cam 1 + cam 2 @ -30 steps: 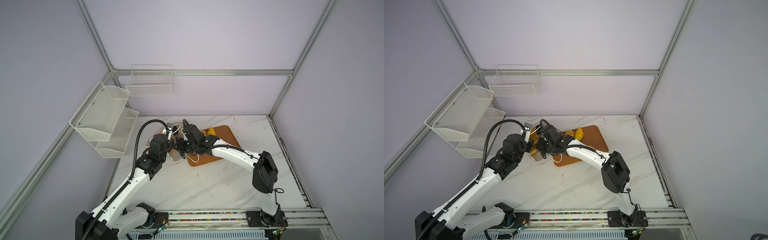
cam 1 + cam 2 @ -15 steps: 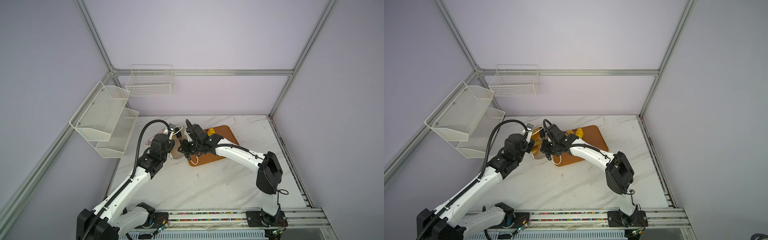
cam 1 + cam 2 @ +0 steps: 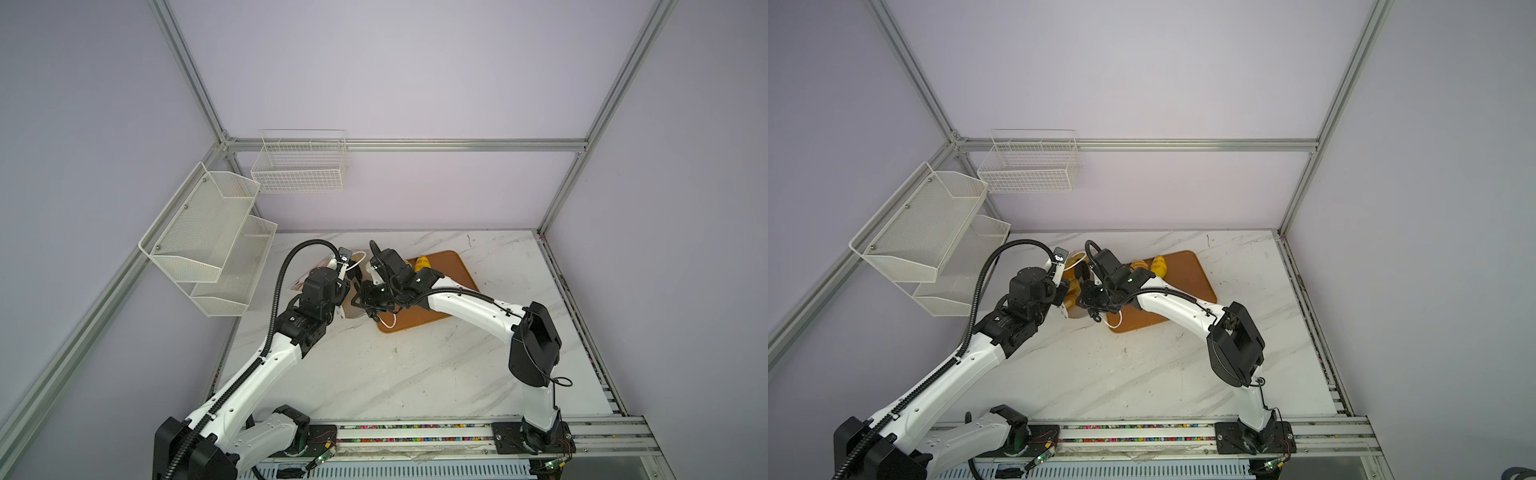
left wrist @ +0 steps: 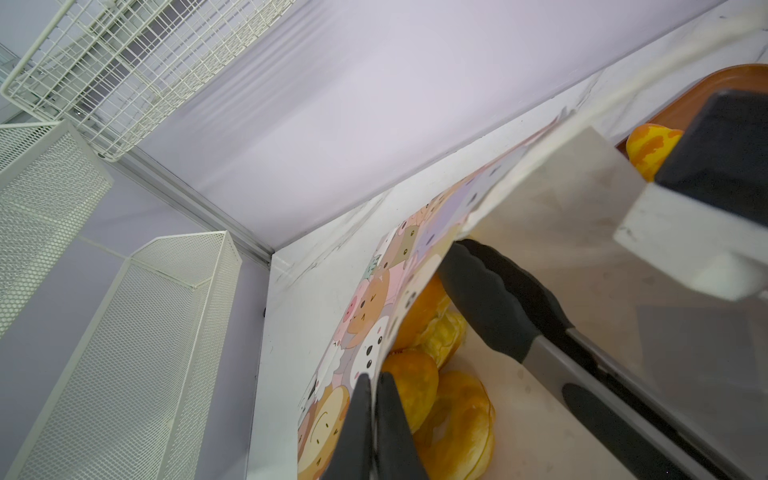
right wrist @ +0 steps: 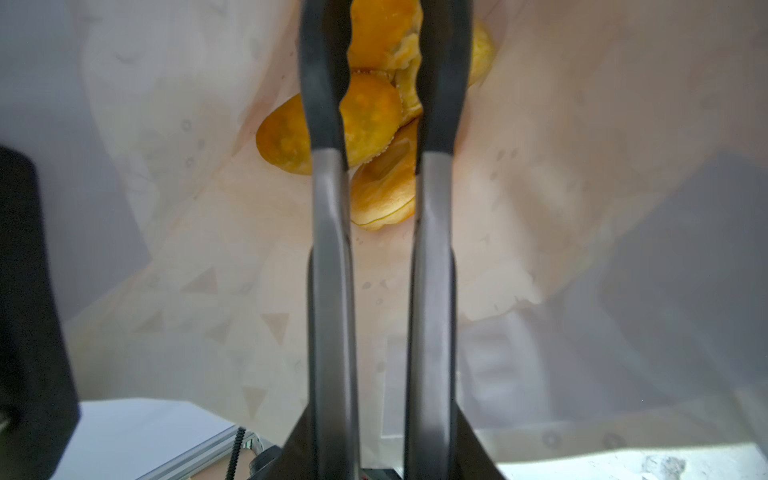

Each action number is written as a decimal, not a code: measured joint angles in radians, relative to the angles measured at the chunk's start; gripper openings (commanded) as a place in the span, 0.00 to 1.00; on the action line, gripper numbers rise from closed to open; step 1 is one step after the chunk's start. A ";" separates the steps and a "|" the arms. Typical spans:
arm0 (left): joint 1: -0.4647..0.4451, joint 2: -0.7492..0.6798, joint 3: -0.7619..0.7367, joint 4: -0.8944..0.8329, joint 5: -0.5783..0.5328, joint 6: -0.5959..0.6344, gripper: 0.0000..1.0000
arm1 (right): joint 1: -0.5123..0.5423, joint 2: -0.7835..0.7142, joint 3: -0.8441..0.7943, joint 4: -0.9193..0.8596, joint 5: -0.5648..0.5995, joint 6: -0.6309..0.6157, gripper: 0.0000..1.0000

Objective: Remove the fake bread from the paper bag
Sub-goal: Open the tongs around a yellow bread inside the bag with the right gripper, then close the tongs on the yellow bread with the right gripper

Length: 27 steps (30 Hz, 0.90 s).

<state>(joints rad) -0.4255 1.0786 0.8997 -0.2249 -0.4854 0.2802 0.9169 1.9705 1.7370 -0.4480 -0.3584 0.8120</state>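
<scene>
We are partway through emptying the bag. Our left hand (image 4: 376, 380) is clamped on the rim of the bag (image 4: 365, 299), holding its mouth open just beside the tray (image 3: 1187, 286) on the worktop (image 3: 395, 374). Our right hand (image 5: 382, 20) is deep inside, its fingers parted on either side of the bread (image 5: 368, 112) piled at the bottom and, as far as we can tell, gripping nothing. Two pieces lie on the tray. Next we need to close on one piece and draw it out without snagging the paper.
</scene>
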 measured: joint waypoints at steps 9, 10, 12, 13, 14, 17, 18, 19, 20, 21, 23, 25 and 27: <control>0.000 -0.005 0.000 -0.002 0.011 0.000 0.00 | -0.010 0.004 0.000 0.001 -0.018 0.034 0.51; 0.000 -0.006 0.000 -0.002 0.012 0.000 0.00 | -0.013 0.006 0.000 0.002 -0.022 0.036 0.52; 0.000 -0.007 0.000 -0.002 0.014 0.000 0.00 | -0.021 0.014 0.002 0.002 -0.025 0.040 0.53; 0.000 -0.008 0.000 -0.003 0.016 0.000 0.00 | -0.025 0.019 0.002 0.003 -0.026 0.041 0.53; 0.000 -0.008 0.000 -0.003 0.018 0.000 0.00 | -0.028 0.023 0.002 0.003 -0.028 0.041 0.53; 0.000 -0.008 0.000 -0.005 0.027 0.000 0.00 | -0.039 0.045 0.006 0.006 -0.039 0.041 0.53; 0.000 -0.008 0.000 -0.008 0.029 -0.001 0.00 | -0.041 0.055 0.011 0.006 -0.043 0.041 0.53; 0.000 -0.008 0.000 -0.010 0.033 -0.001 0.00 | -0.042 0.066 0.018 0.008 -0.049 0.040 0.53; 0.000 -0.008 0.000 -0.015 0.035 -0.001 0.00 | -0.042 0.074 0.021 0.010 -0.054 0.040 0.53; 0.000 -0.008 0.000 -0.021 0.037 -0.002 0.00 | -0.042 0.083 0.027 0.010 -0.057 0.040 0.53; 0.000 -0.008 0.000 -0.029 0.040 -0.004 0.00 | -0.042 0.099 0.043 0.011 -0.065 0.040 0.53; 0.000 -0.008 0.000 -0.034 0.043 -0.004 0.00 | -0.042 0.113 0.063 0.013 -0.072 0.040 0.53; 0.000 -0.008 0.000 -0.038 0.045 -0.005 0.00 | -0.042 0.126 0.083 0.015 -0.079 0.043 0.53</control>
<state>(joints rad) -0.4255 1.0702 0.8997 -0.2626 -0.4408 0.2749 0.8745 2.0968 1.8198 -0.4328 -0.4370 0.8547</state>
